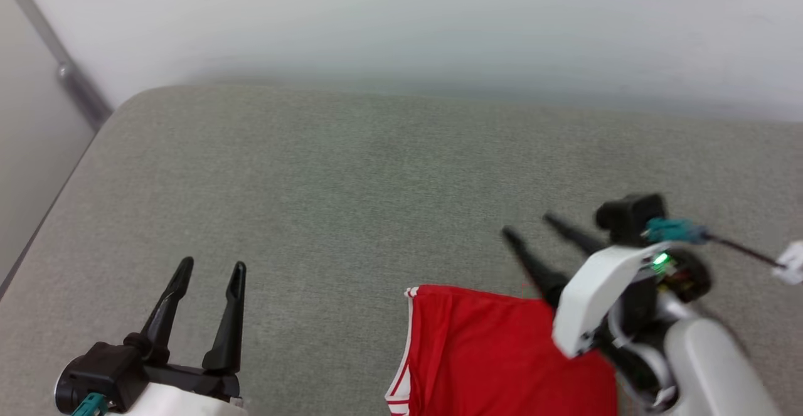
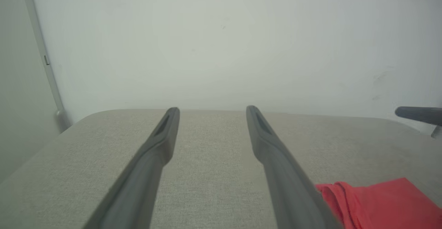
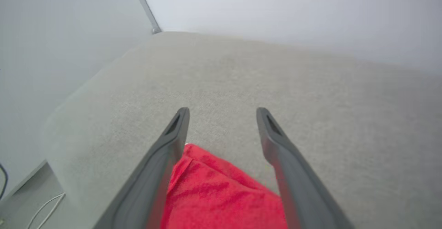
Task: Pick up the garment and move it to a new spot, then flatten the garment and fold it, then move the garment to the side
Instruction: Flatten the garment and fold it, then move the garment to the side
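Observation:
The garment (image 1: 483,353) is a red shirt with white striped trim on its left edge, lying folded on the grey padded surface (image 1: 351,177) at the lower middle of the head view. My right gripper (image 1: 530,226) hangs open just over the garment's far right corner, fingers pointing up-left with nothing between them. In the right wrist view the red cloth (image 3: 221,194) lies below the spread fingers (image 3: 174,135). My left gripper (image 1: 210,270) stands open at the lower left, well clear of the shirt. A red corner of the garment (image 2: 380,201) shows in the left wrist view.
A pale wall (image 1: 439,21) rises behind the padded surface. A grey pole (image 1: 69,77) runs down at the far left corner. White cables (image 3: 45,208) lie on the floor beside the surface's left edge. A dark cable with a teal plug (image 1: 677,231) sticks out from my right wrist.

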### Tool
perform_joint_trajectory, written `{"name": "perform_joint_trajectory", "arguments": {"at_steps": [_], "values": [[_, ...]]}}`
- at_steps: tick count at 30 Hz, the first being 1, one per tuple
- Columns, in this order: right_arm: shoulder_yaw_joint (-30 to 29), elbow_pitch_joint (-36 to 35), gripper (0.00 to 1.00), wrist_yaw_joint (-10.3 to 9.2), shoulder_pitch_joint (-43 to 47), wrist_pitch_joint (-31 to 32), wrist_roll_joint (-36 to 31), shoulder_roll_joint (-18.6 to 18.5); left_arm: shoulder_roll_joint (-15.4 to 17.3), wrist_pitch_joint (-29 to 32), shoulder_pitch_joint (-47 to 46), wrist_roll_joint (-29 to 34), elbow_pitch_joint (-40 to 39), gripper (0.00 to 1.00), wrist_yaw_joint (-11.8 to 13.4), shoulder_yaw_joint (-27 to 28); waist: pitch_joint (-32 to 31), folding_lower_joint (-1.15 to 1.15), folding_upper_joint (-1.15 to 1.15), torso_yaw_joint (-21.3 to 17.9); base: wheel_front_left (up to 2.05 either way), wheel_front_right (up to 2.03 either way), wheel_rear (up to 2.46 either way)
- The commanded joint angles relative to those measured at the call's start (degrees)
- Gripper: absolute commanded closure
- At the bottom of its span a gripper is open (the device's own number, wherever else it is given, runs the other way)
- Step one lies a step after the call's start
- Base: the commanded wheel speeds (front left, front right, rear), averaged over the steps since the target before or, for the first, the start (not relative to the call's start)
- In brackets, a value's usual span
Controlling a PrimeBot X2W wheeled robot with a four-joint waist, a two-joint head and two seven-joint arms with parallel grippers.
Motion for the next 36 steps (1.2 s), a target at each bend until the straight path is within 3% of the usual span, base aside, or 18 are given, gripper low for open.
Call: {"name": "perform_joint_trajectory", "arguments": {"at_steps": [1, 8, 12, 16, 23, 36], "values": [[-1.3, -1.2, 0.00, -0.01, -1.9, -1.7, -3.0, -2.2, -0.4, -0.1, -0.9, 0.4, 0.0, 0.00, -0.1, 0.5, 0.0, 0.00, 0.00, -1.4, 0.00, 0.00, 0.00], [-5.7, -3.7, 0.00, 0.00, -3.0, -12.8, -14.8, -12.0, -2.5, -0.1, -2.1, 1.1, 0.3, 0.00, -0.1, 2.2, 0.4, 0.00, 0.00, -4.3, 0.00, 0.00, 0.00], [-10.1, -4.8, 0.00, -0.01, 0.5, -19.4, -17.3, -13.7, -3.6, -0.1, -2.2, 0.7, -0.3, 0.00, -0.1, 2.8, 0.7, 0.00, 0.00, -5.5, 0.00, 0.00, 0.00], [-13.9, -6.5, 0.00, -0.01, 4.4, -25.2, -17.8, -13.2, -4.2, -0.1, -1.9, 0.4, -1.0, 0.00, -0.1, 3.0, 1.0, 0.00, 0.00, -6.2, 0.00, 0.00, 0.00], [-18.9, -9.8, 0.00, -0.01, 10.8, -33.1, -16.8, -8.4, -4.7, -0.1, -1.1, 1.3, -1.0, 0.00, -0.1, 3.0, 1.4, 0.00, 0.00, -6.3, 0.00, 0.00, 0.00], [-18.3, -9.3, 0.00, -0.01, 15.5, -37.7, -15.9, -3.7, -5.5, -0.1, -0.1, 3.8, -0.6, 0.00, -0.1, 2.2, 1.2, 0.00, 0.00, -5.4, 0.00, 0.00, 0.00]]}}
